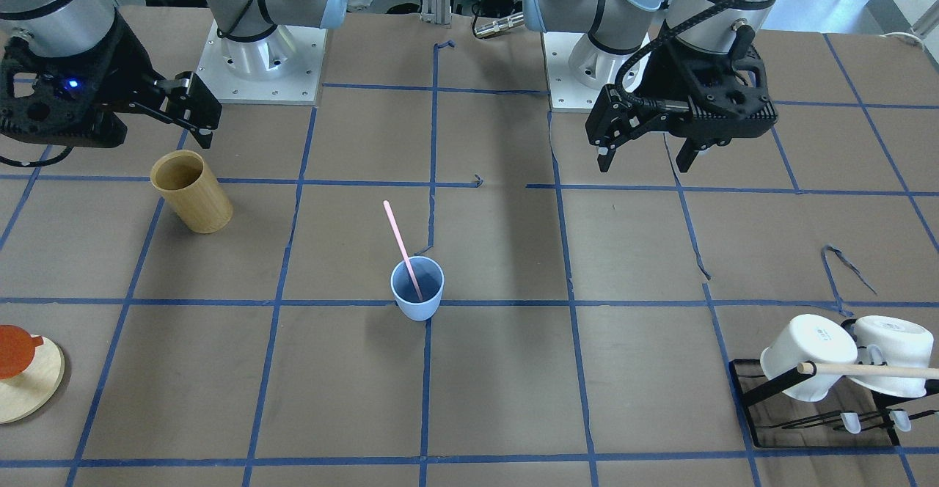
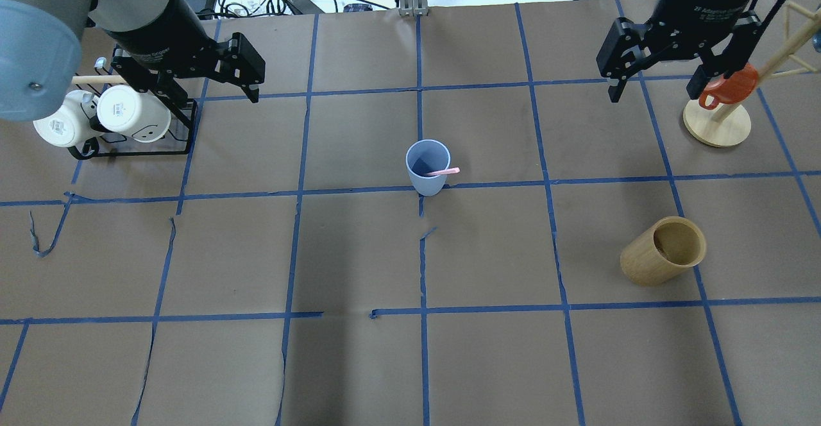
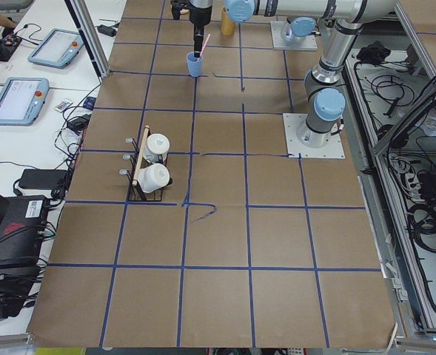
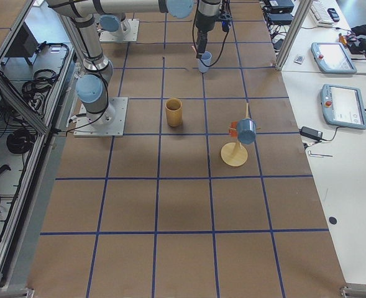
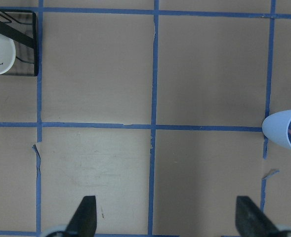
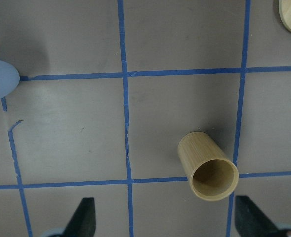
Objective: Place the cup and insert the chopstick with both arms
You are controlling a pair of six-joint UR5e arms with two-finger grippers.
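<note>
The light blue cup (image 1: 417,288) stands upright at the table's middle; it also shows in the overhead view (image 2: 427,167), at the left wrist view's right edge (image 5: 287,129) and at the right wrist view's left edge (image 6: 1,79). The pale pink chopstick (image 1: 402,249) stands inside it, leaning on the rim, its top sticking out (image 2: 444,172). My left gripper (image 1: 645,158) (image 2: 211,95) is open and empty, raised, well apart from the cup. My right gripper (image 1: 194,116) (image 2: 657,89) is open and empty, raised on the other side.
A tan bamboo cylinder (image 1: 191,191) (image 6: 207,166) stands below my right gripper. A black rack with two white mugs (image 1: 843,359) (image 2: 102,118) and a wooden rod sits near my left arm. A round wooden stand with an orange mug (image 2: 718,108) is by my right arm.
</note>
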